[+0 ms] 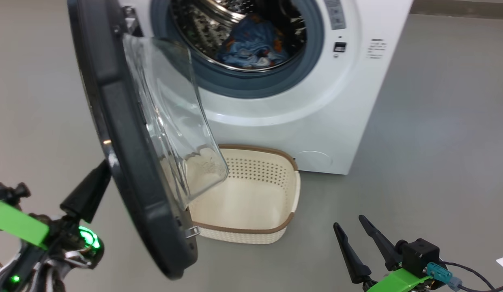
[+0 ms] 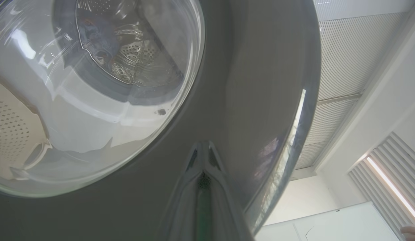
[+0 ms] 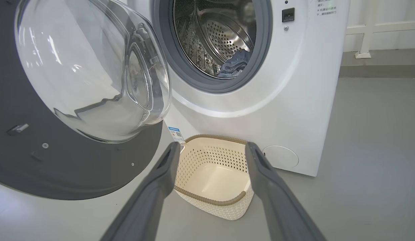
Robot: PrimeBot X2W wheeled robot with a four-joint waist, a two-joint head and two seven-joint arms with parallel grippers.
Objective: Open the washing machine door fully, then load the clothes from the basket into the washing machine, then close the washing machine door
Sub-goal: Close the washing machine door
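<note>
The washing machine [image 1: 316,121] stands with its door [image 1: 113,121] swung out to the left, edge-on to me, glass bowl [image 1: 170,121] facing the drum. Light-blue printed clothes [image 1: 251,44] lie inside the steel drum, also seen as clothes [image 3: 236,62]. The basket [image 1: 255,232] sits on the floor before the machine with nothing in it. My left gripper [image 1: 98,174] is behind the door's outer side; it is shut [image 2: 202,149], tips against the glossy door [image 2: 261,67]. My right gripper [image 1: 349,222] hangs open at the lower right, holding nothing, fingers framing the basket [image 3: 211,201].
Grey floor spreads to the right of the machine [image 3: 294,100] and around the basket. The door's dark inner face [image 3: 60,167] and a blue label sticker [image 3: 175,133] lie left of the basket. A white wall and rail stand beyond the machine.
</note>
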